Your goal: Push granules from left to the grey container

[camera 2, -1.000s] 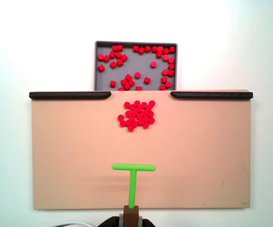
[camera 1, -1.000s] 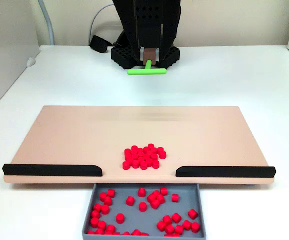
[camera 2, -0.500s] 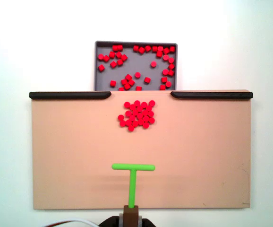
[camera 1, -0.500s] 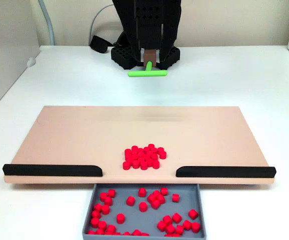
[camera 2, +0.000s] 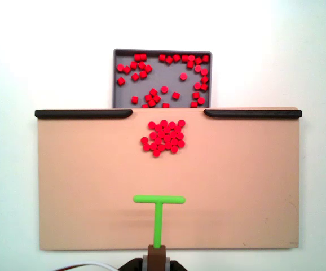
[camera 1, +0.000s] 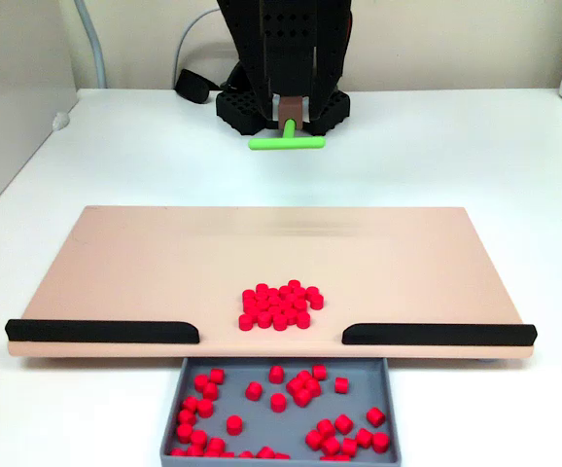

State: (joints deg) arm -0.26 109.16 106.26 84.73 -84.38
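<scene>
We're seeing the gripper gripping the stem of the green pusher, its crossbar hanging over the board near the arm's side. The granules are sitting in a tight pile well ahead, near the gap between the black strips. More are lying scattered in the grey container.

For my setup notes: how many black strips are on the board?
2. One black strip edges the board's left part, the other its right, in the top-down fixed view.
</scene>
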